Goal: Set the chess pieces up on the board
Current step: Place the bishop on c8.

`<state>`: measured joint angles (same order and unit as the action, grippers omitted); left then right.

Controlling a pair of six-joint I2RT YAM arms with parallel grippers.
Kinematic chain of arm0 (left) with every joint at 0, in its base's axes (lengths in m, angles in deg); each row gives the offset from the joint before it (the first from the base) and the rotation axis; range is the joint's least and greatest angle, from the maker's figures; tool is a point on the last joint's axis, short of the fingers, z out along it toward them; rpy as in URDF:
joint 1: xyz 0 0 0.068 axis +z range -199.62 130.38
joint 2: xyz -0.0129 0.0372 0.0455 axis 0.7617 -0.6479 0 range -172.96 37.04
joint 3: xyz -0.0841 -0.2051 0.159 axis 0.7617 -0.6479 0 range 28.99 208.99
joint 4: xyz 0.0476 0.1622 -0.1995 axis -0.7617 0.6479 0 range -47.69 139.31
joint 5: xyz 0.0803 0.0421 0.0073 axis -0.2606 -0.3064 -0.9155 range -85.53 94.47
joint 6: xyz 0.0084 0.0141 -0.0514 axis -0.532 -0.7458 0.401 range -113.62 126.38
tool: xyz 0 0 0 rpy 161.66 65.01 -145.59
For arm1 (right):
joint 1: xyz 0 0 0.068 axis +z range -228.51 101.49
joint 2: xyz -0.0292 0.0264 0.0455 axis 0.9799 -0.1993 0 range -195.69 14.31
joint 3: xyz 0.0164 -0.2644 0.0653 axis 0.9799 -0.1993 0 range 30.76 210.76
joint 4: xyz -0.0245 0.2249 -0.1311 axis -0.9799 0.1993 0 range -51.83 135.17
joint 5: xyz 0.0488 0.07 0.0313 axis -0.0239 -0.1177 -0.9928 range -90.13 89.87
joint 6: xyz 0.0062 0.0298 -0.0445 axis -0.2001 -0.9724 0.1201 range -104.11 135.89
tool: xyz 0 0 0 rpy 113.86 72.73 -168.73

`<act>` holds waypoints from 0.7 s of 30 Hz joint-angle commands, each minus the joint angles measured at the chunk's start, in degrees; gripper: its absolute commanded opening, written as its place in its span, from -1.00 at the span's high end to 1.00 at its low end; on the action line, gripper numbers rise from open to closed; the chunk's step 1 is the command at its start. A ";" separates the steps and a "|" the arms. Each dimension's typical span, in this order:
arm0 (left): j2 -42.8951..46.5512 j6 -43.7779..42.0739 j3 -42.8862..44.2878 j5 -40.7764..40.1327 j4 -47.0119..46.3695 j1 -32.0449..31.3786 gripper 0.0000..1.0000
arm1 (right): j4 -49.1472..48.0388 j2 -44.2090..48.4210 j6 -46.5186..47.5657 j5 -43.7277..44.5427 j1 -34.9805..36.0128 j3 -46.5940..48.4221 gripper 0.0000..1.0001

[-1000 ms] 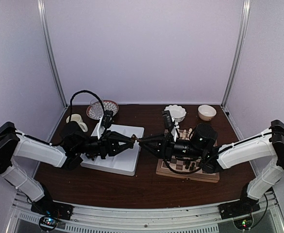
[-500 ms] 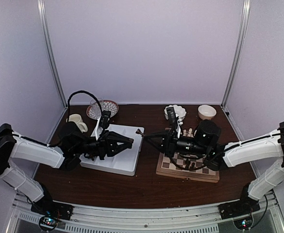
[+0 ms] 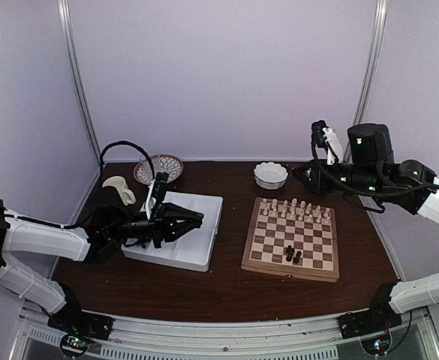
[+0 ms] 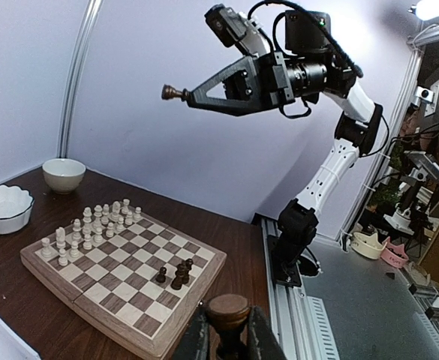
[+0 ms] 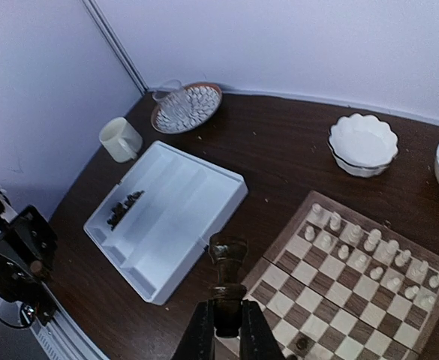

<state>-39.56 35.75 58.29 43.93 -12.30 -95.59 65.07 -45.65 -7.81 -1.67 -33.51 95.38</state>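
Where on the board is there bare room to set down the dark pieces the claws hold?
The board is bare across its middle rows, between the pale chessmen along the far edge and the dark pieces clustered near the near edge. Squares left and right of that cluster are free too. Crowded: the far two rows.

1. The board (image 3: 313, 244), square and wooden with light and dark brown checks and a tan border, is laid flat on the table (image 3: 227, 289), right of centre.
2. A few dark brown chess pieces (image 3: 290, 255) are stood upright in a tight cluster on the board's near half.
3. A heap of dark pieces (image 5: 124, 208) is seen in one compartment of the white tray (image 5: 189, 202).
4. One dark piece (image 5: 227, 259) is clamped by its head in the right gripper (image 5: 223, 315) and held high in the air.
5. A second dark piece (image 4: 228, 311) is pinched in the left gripper (image 4: 229, 341), over the tray.
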 commanded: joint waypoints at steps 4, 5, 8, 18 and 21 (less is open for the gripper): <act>0.44 -3.23 -0.48 -1.93 2.16 -0.31 0.79 | 38.90 -3.84 -12.80 12.53 -0.30 7.03 1.00; 0.35 -3.26 -0.47 -1.89 2.28 -0.34 0.79 | 41.12 -3.84 -14.57 13.47 -0.31 7.23 1.00; 0.23 -3.18 -0.23 -1.60 2.50 -0.34 0.79 | 45.80 -3.71 -18.09 13.14 -0.26 7.43 1.00; -0.04 -2.45 -0.11 -1.07 2.55 -0.43 0.79 | 50.72 -13.41 -13.63 10.65 -0.52 7.37 1.00; 0.06 -2.60 -0.16 -1.31 2.96 -0.41 0.79 | 51.73 -17.55 -11.37 12.22 -0.59 7.55 1.00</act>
<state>-39.58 33.69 58.29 42.80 -9.17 -95.59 114.09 -59.25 -22.87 7.88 -33.78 102.64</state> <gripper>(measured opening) 0.133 0.099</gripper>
